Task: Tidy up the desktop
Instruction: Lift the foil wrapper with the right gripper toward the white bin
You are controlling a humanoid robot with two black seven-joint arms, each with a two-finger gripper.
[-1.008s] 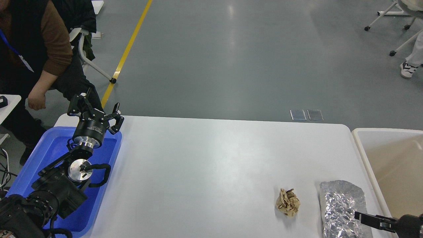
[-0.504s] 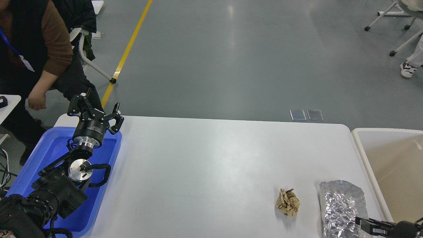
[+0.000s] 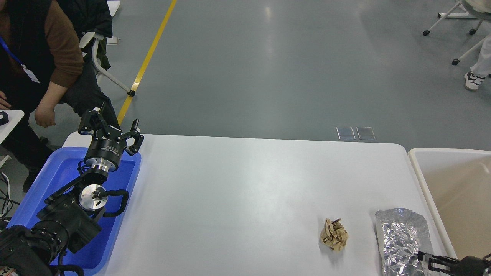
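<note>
On the desktop edge, right jaws over foil bag

The right end effector is sinking toward the bottom-right corner, lower than a second ago. The crumpled silver foil bag is sliding rightward across the desk, nearer its right edge. The bystander's hand is drifting slightly.

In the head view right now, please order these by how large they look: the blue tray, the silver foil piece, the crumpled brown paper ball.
1. blue tray, largest, though partly hidden by the left arm
2. silver foil piece, cut off by the bottom edge
3. crumpled brown paper ball, smallest
</note>
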